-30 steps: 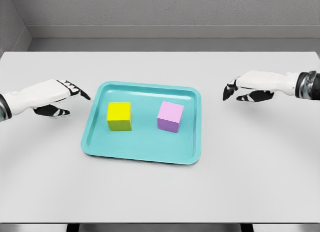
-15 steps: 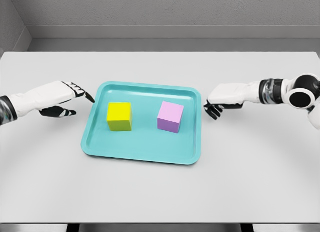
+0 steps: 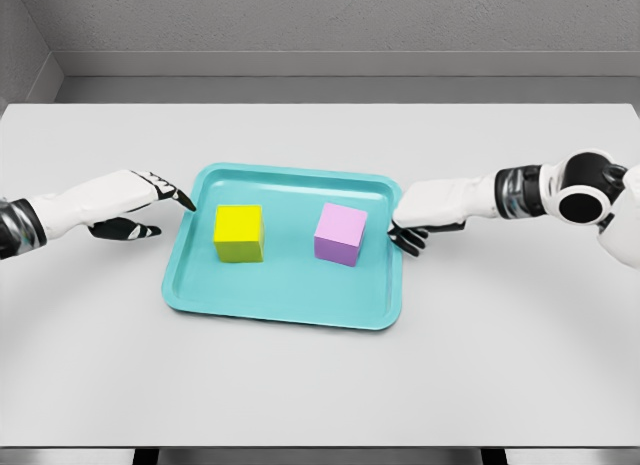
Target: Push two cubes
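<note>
A yellow cube (image 3: 239, 232) and a pink cube (image 3: 341, 233) rest side by side in a teal tray (image 3: 285, 303) at mid-table. My left hand (image 3: 150, 195) hovers just off the tray's left rim, fingers stretched flat toward the yellow cube, a small gap away from it. At the tray's right rim, my right hand (image 3: 412, 220) points its extended fingers at the pink cube, a short gap short of it. Neither hand holds anything.
The tray lies on a wide white table (image 3: 320, 385), with a grey wall behind it.
Both hands have closed in on the tray: the left moved right to the left rim, the right travelled left and down to the right rim. The cubes have not moved.
</note>
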